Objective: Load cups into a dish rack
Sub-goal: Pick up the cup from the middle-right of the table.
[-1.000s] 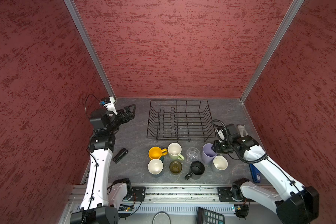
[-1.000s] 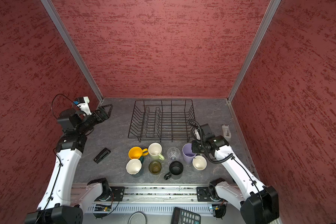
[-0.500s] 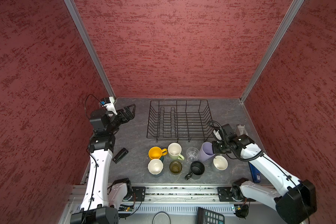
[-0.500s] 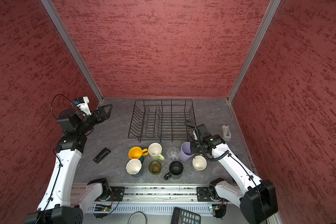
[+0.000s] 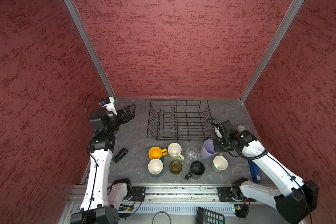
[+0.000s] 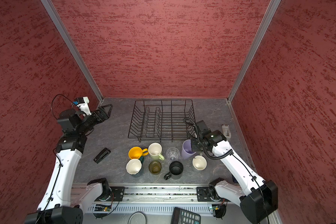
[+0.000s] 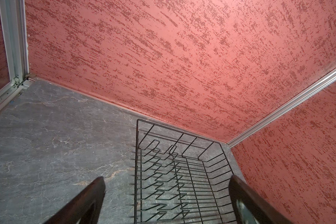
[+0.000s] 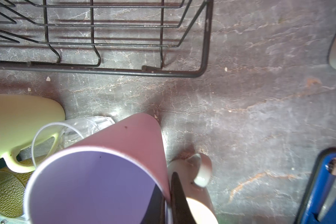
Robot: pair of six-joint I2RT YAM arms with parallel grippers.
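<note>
The black wire dish rack (image 5: 175, 137) (image 6: 161, 138) (image 7: 137, 155) (image 8: 105, 71) stands at the back with nothing in it. My right gripper (image 5: 214, 145) (image 6: 192, 145) (image 8: 168, 192) is shut on the rim wall of the lilac tumbler (image 5: 208, 149) (image 6: 187, 150) (image 8: 124, 139), which leans to the right. In front of the rack stand the yellow mug (image 5: 156, 152), pale green mug (image 5: 174, 150) (image 8: 17, 116), clear glass (image 5: 192, 154) (image 8: 81, 126), dark teal mug (image 5: 155, 166), olive glass (image 5: 175, 167), black mug (image 5: 197, 168) and grey mug (image 5: 220, 163) (image 8: 192, 174). My left gripper (image 5: 131, 109) (image 6: 107, 109) (image 7: 166, 178) hangs open left of the rack.
A black stapler (image 5: 120, 155) lies left of the cups. A blue object (image 5: 254, 173) (image 8: 322, 186) lies by the right wall under my right arm, with a small white object (image 5: 241, 128) behind it. A calculator (image 5: 209, 216) sits below the front rail. Red walls close three sides.
My right gripper closed on the lilac tumbler's rim and lifted it a little with its mouth tilted right, shifting slightly left. The left arm has not moved.
</note>
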